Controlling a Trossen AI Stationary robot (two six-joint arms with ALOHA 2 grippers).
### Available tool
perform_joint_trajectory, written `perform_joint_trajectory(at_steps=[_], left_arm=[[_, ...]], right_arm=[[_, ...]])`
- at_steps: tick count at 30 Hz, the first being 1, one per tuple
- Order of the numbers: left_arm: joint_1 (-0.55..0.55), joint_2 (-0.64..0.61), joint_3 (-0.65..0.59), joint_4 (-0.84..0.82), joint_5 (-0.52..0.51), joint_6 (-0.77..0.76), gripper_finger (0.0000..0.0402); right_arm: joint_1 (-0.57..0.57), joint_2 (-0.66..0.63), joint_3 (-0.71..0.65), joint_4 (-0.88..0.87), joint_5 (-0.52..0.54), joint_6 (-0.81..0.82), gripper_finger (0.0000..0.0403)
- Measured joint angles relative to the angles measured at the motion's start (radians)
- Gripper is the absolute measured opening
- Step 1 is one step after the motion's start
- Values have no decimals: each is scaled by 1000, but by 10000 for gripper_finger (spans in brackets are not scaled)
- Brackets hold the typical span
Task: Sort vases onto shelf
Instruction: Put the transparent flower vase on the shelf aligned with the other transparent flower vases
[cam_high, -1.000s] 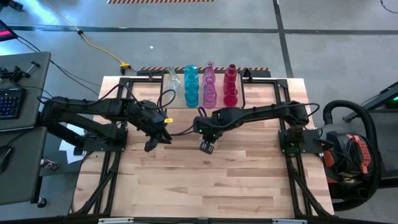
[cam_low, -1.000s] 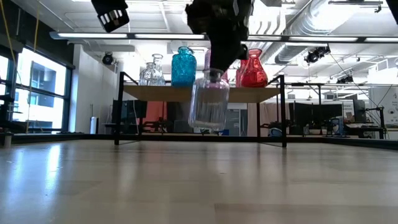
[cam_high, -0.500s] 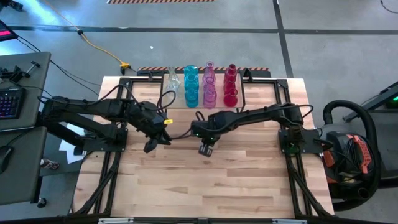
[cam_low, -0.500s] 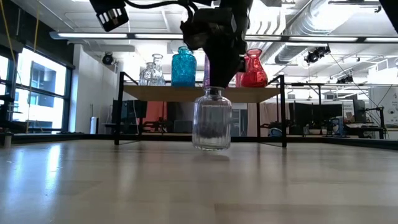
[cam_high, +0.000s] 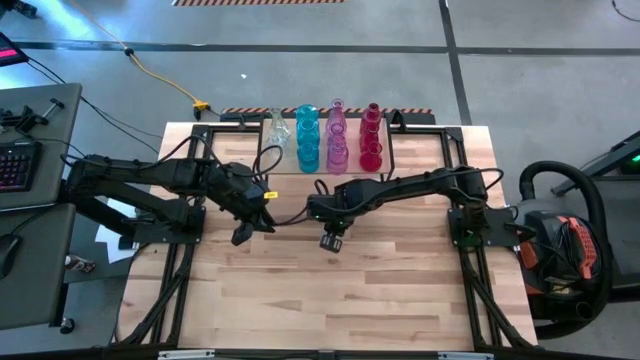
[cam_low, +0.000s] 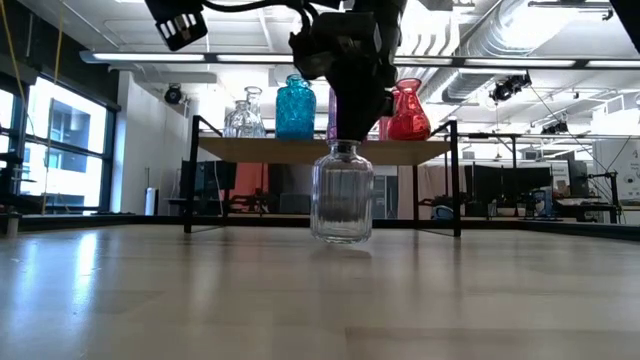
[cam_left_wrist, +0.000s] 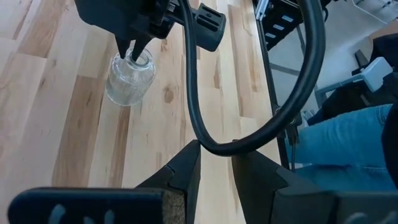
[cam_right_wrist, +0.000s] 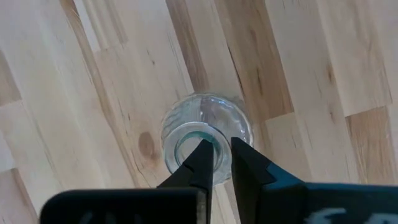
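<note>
A clear ribbed vase (cam_low: 342, 195) stands upright on its base on the tabletop, in front of the shelf (cam_low: 250, 150). My right gripper (cam_right_wrist: 216, 152) comes down on its mouth from above and is starting to open on the rim. In the high view that gripper (cam_high: 330, 240) hides the vase. Clear (cam_high: 277, 128), teal (cam_high: 307, 135), pink (cam_high: 337, 135) and red (cam_high: 371, 135) vases stand in rows on the shelf. My left gripper (cam_high: 240, 235) hangs over the table's left half, slightly open, with nothing between its fingers (cam_left_wrist: 186, 168). My right gripper is starting to let go of the rim of the vase's mouth (cam_right_wrist: 214, 138), one finger inside the neck and one outside. The fingers (cam_left_wrist: 134, 50) point down from above. The vase stands upright with its base (cam_low: 342, 238) on the tabletop.
The wooden tabletop (cam_high: 330, 300) lies bare toward the near edge. Black frame rails (cam_high: 175, 270) run along both sides. A thick black cable (cam_left_wrist: 199, 118) loops between the arms. A desk with a keyboard (cam_high: 15, 165) stands off the table's left.
My right gripper has sunk with the clear vase. The vase hung tilted and clear of the table; now it stands upright on its base. Over the last half second it has kept still.
</note>
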Motion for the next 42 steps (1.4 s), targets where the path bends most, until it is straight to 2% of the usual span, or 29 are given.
perform_joint_trajectory(at_steps=[22, 26, 32, 42], left_arm=[[0, 0, 0, -30, 0, 0, 81], [0, 0, 0, -30, 0, 0, 81], [0, 0, 0, -30, 0, 0, 81], [0, 0, 0, -30, 0, 2, 81]], right_arm=[[-1, 14, 0, -16, -13, -5, 27], [-3, 15, 0, -17, -38, 3, 45], [-4, 15, 0, -27, -20, 6, 82], [-10, -27, 65, -110, -21, 23, 90]])
